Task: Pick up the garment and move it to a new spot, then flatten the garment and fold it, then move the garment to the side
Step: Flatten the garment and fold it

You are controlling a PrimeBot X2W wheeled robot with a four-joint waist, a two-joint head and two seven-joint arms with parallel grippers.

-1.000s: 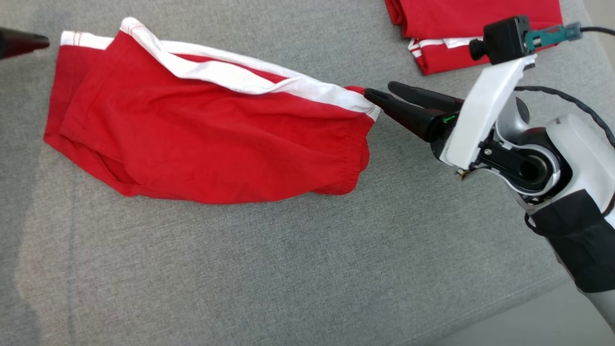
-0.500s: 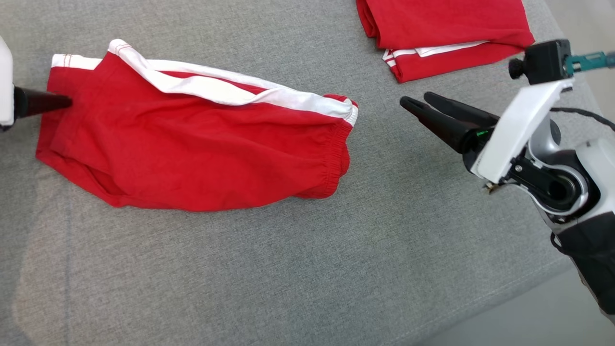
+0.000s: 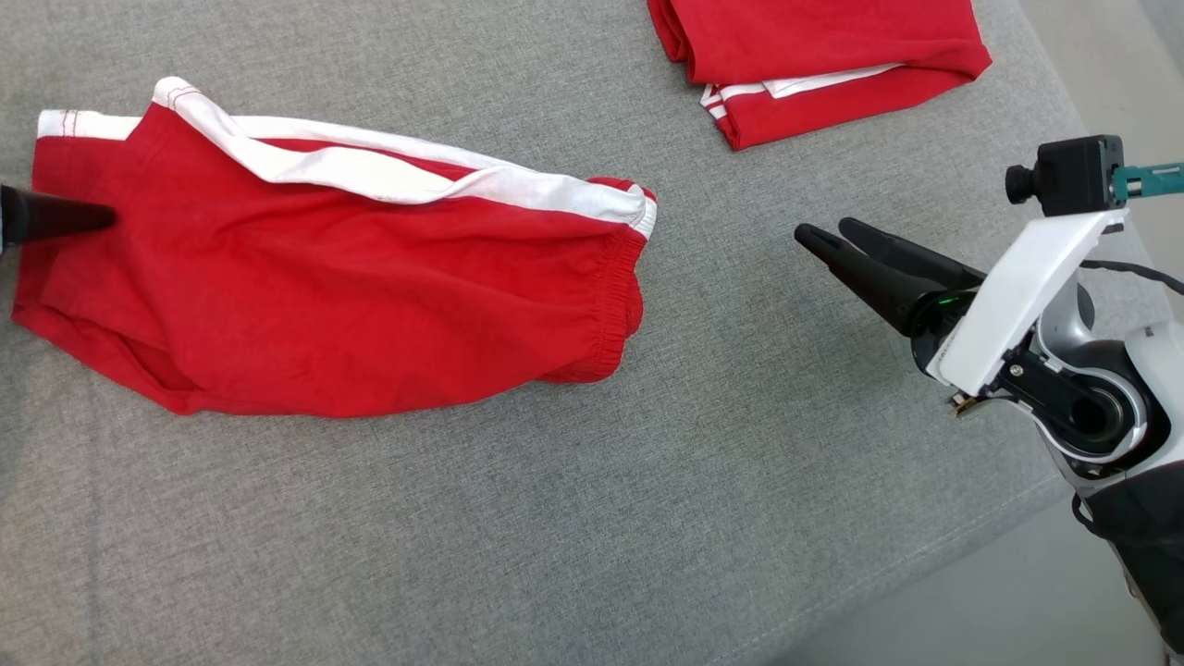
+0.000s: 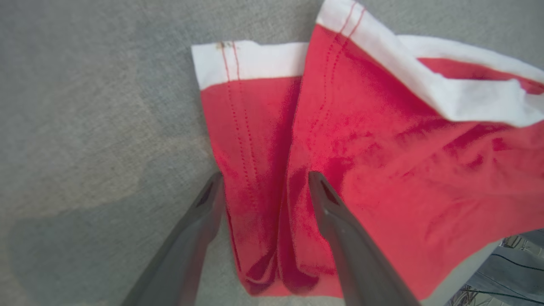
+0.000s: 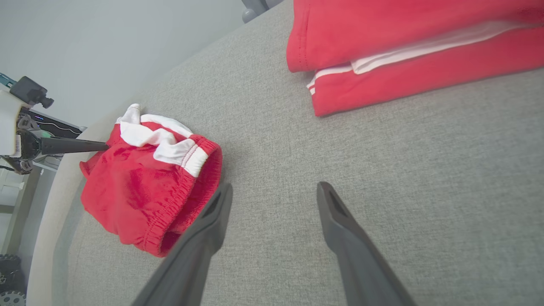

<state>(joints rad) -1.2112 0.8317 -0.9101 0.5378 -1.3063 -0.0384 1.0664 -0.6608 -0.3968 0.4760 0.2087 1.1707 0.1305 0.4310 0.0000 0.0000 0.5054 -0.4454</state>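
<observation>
Left hand (image 4: 265, 174), fingers (image 4: 340, 221) apart, over red garment (image 4: 382, 170)

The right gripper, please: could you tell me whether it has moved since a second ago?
Yes. The right gripper has drawn back rightward from the red shorts; its fingers now stand clear of the waistband.

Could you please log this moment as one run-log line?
garment: lying on grey surface | left gripper: open, at leg end | right gripper: open, apart from waistband | folded red clothing: beyond

Garment (image 3: 351, 305): red shorts, white side stripe, double-stitched hems, gathered elastic waistband. Lies rumpled, roughly flat, stripe edge curled over. Waistband end faces folded red pile (image 3: 814, 65), well apart; hems point away.
</observation>
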